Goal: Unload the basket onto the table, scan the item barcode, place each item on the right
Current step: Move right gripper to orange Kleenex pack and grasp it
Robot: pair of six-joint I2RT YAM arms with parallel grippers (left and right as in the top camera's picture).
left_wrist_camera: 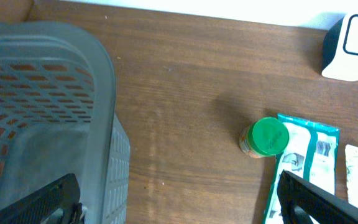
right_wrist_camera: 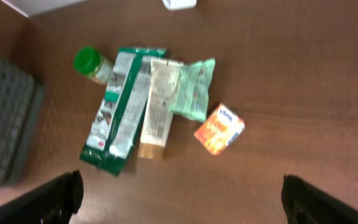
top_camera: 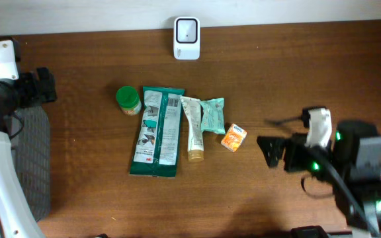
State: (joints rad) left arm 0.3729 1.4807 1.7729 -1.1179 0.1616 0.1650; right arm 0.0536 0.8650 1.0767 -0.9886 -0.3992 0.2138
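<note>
Right pincer (right_wrist_camera: 180, 180), spread empty like the left pincer (left_wrist_camera: 178, 180), should descend squarely over the orange box (right_wrist_camera: 219, 129) at nine o'clock.

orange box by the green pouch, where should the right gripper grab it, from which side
Probably from above, right gripper closing across the orange box on its side faces, wrist turned to its diagonal lie. It lies flat and low; the green pouch crowds its upper-left.

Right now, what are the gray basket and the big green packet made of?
The basket looks like hard gray plastic, matte, with a molded grid of holes. The green packet seems to be soft plastic film: shiny, printed, a little wrinkled.
</note>
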